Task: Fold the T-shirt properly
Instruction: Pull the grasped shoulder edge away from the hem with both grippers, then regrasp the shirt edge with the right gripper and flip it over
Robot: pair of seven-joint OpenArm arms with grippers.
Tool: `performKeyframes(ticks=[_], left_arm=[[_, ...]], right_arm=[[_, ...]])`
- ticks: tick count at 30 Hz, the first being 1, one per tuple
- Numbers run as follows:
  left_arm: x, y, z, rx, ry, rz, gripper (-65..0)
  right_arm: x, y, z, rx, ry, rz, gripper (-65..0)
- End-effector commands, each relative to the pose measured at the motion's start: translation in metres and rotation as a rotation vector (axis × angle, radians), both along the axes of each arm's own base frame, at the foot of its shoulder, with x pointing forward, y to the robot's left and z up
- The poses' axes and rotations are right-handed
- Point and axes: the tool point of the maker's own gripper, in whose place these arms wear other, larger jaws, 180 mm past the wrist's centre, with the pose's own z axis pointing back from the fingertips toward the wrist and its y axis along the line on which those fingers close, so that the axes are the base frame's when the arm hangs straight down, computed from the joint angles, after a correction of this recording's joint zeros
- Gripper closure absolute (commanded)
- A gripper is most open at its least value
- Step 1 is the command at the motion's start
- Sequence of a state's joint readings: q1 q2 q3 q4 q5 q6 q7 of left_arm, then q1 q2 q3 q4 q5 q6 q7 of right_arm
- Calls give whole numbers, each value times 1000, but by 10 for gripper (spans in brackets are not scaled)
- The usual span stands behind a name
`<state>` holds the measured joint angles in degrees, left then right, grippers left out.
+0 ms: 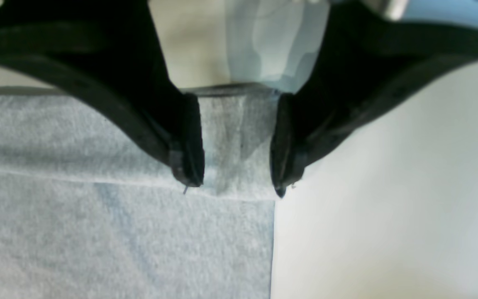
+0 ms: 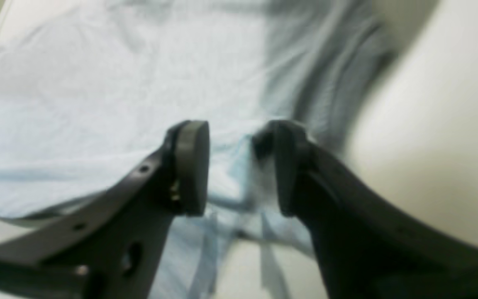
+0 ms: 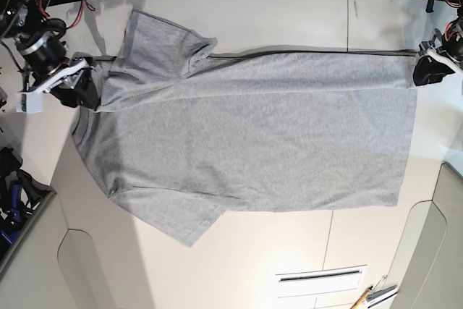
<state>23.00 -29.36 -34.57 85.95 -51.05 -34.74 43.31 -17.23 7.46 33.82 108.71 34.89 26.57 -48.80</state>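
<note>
Evidently a fold sits along the far edge of the T-shirt (image 3: 246, 142), spread across the desk (image 3: 289, 19); left gripper (image 1: 237, 141) and right gripper (image 2: 239, 166) stand open at its ends, releasing.

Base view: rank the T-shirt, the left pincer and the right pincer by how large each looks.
1. T-shirt, by far the largest, spread across the table.
2. Right pincer and left pincer: both small dark shapes at the shirt's opposite ends, the right one looking larger.
</note>
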Motion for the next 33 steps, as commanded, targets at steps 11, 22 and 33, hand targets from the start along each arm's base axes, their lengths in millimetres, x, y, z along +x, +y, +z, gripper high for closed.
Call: performKeyframes(ticks=[11, 22, 33], left_arm=[[9, 3, 15, 3, -49, -12, -301], [8, 3, 15, -1, -47, -12, -301], [9, 2, 16, -12, -51, -11, -301]], right_arm=[[-80, 17, -41, 179, 183, -23, -256], [-96, 89, -99, 367, 355, 90, -188], [-25, 113, -30, 358, 75, 218, 0]])
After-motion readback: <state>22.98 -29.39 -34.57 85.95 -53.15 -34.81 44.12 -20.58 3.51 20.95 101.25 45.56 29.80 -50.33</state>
